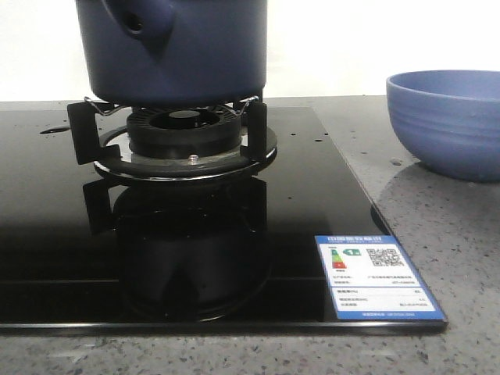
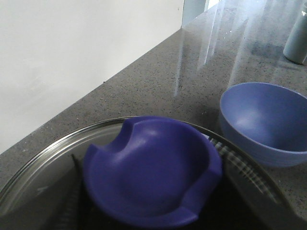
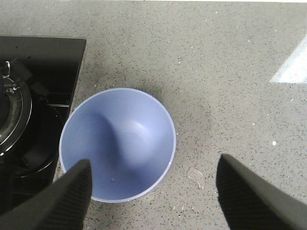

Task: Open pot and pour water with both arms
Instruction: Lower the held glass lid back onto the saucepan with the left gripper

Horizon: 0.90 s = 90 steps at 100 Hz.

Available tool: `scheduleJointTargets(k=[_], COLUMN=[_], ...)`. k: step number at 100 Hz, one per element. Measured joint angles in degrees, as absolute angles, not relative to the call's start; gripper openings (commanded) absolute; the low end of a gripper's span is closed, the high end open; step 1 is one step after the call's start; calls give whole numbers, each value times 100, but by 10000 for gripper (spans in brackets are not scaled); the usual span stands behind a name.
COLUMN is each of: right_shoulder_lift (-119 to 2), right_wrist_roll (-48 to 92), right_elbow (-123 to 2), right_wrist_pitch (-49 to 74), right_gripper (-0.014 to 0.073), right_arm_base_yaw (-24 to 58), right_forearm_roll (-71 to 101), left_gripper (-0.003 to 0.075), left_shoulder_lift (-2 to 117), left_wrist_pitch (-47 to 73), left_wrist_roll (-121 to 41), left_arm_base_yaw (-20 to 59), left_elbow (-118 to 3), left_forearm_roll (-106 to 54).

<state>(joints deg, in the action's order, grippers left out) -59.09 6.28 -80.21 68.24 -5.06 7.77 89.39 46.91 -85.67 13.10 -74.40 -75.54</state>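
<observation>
Progress: the lid seems not yet taken off. In the left wrist view a glass lid with a dark blue scooped knob fills the foreground, so I judge that the opening step is in hand and the pouring is all left.

Pot: the large, glossy, dark navy-blue cylindrical pot with a stubby hollow side handle stands on the black burner support of the black glass stove, at about 11 o'clock in the front view.

Bowl: the lighter periwinkle-blue ribbed bowl stands on the grey speckled table, at 3 o'clock from the pot, well apart from it; it looks empty.

Right gripper: its dark fingers are wide apart and hold nothing; it hangs above the bowl, the stove lying to one side of it.

Left gripper: the dark, blurred fingers are parted, one on each side of the knob; the camera is very near the knob.
</observation>
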Motion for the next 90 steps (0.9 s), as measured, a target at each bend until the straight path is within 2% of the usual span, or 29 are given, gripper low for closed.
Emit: scheduleJointTargets(k=[22, 30, 54, 74, 84, 90], right_shoulder_lift=[-5909, -5909, -5909, -5909, -5909, -5909], right_wrist_roll=[628, 628, 628, 628, 640, 659], right_elbow=[-8021, -8021, -8021, -8021, -8021, -8021], right_wrist_pitch=[6824, 6824, 6824, 6824, 6799, 6665], right_gripper=[491, 491, 491, 491, 491, 487], right_arm_base_yaw=[-506, -506, -506, -506, -506, -506], right_forearm_roll=[777, 777, 777, 777, 905, 1132], left_gripper=[521, 558, 559, 551, 527, 479], left_shoulder_lift=[8939, 8939, 8699, 7926, 7473, 7189], left_wrist_pitch=[4720, 4720, 4881, 5059, 5076, 5086], left_wrist_roll=[-8556, -8545, -8454, -8419, -8409, -8356], left_arm_base_yaw=[1310, 1310, 1249, 843, 518, 315], left_elbow=[-7440, -7440, -7503, -7554, -7554, -7554], left_forearm_roll=[-7449, -7448, -7448, -7506, -7515, -7515])
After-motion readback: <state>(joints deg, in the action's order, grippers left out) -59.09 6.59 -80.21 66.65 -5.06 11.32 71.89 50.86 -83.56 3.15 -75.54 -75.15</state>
